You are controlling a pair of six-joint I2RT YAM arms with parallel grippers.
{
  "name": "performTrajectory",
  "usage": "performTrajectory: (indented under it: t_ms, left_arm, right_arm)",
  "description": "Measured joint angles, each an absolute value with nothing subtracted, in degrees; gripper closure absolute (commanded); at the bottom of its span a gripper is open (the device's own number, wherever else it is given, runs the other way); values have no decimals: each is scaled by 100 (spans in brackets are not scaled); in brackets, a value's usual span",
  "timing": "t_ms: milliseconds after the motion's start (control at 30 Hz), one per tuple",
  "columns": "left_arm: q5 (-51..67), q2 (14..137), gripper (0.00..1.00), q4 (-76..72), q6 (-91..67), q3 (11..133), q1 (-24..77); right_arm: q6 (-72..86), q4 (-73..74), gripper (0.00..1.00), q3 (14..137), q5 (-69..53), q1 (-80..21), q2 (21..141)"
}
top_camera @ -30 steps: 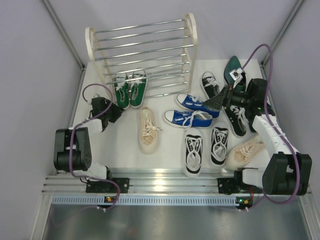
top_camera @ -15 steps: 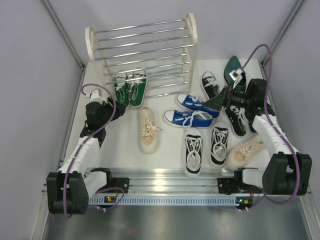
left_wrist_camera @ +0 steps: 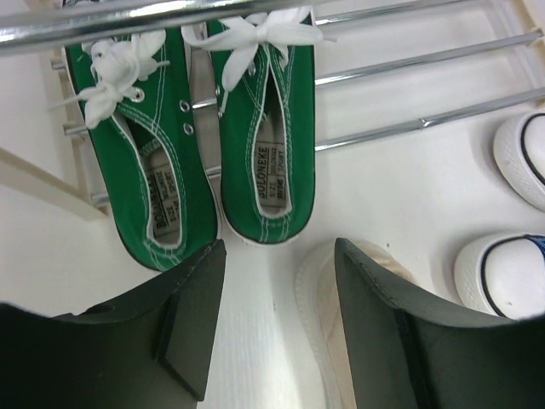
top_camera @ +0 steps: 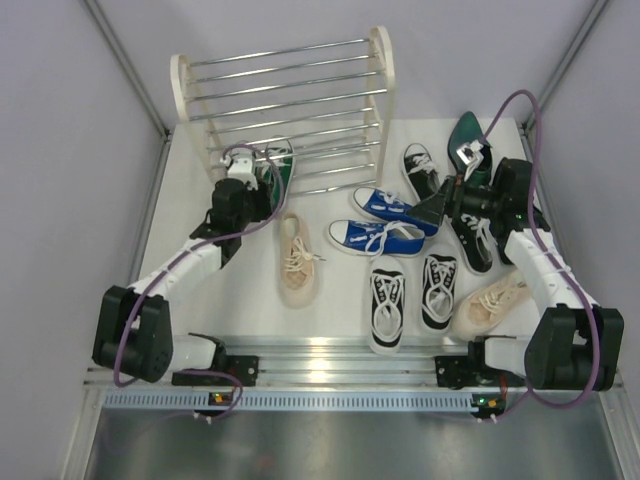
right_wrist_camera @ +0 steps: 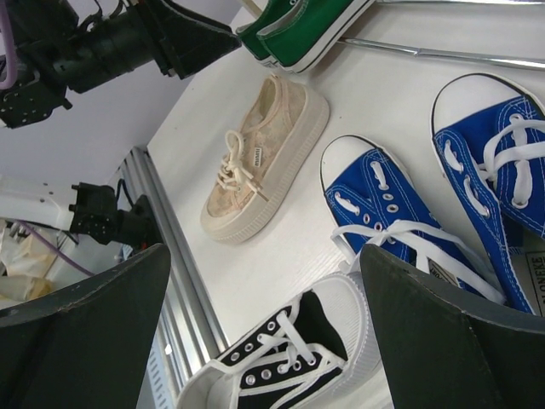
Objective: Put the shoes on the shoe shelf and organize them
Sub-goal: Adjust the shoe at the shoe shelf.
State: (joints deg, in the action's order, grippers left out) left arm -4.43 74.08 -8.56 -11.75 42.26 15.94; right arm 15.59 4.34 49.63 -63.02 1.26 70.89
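Change: the left arm has swung in from the left margin of the worktop (top_camera: 240,300) to the front of the shoe shelf (top_camera: 384,70), and the left pincer (left_wrist_camera: 279,249) has widened on the way; the right arm has not moved
Left pincer: jaws apart and empty, with only bare worktop and a beige heel showing between the fingers (left_wrist_camera: 192,324)
Green sneakers (left_wrist_camera: 264,145): just ahead of the left pincer's tips, side by side, toes in under the chrome rods and heels toward the pincer; they appear to sit on the lowest tier, though the wrist view does not settle whether the heels rest on a rod or on the worktop
Beige sneaker (top_camera: 296,258): on the worktop just below the left pincer, its heel under the right-hand finger
Meaning for the task: one pair looks shelved, and every other shoe lies off the shelf; the left arm is now placed either to straighten the green pair or to take the beige sneaker
Left arm pose: stretched forward and inward from its base, forearm on a diagonal, wrist pitched down over the green heels
Right pincer (right_wrist_camera: 264,256): jaws wide apart, holding nothing, hovering with the blue sneakers (top_camera: 385,225) directly beneath and ahead of it
Right arm pose: folded at the right edge of the worktop, pincer pointing left toward the centre
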Motion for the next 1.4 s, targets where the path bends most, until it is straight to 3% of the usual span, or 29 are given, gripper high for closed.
performTrajectory:
  t_ms: [700, 800, 967, 1167, 1400]
  left_arm:
    - [-541, 9153, 43, -1020, -298, 4989, 1597]
    - [-545, 9301, 47, -1035, -287, 5037, 1610]
    - [-572, 9391, 77, -1081, -322, 5061, 1623]
    - [-666, 9406, 100, -1116, -379, 5065, 1623]
    - [-786, 9406, 100, -1116, -694, 5068, 1625]
  right_arm:
    - [1494, 462, 7, 5059, -6263, 126, 7089]
    - [1481, 484, 7, 5070, -6263, 126, 7089]
    - [1444, 572, 7, 5070, -6259, 128, 7089]
    - [1402, 582, 7, 5070, -6257, 128, 7089]
    - [1398, 591, 7, 5070, -6259, 128, 7089]
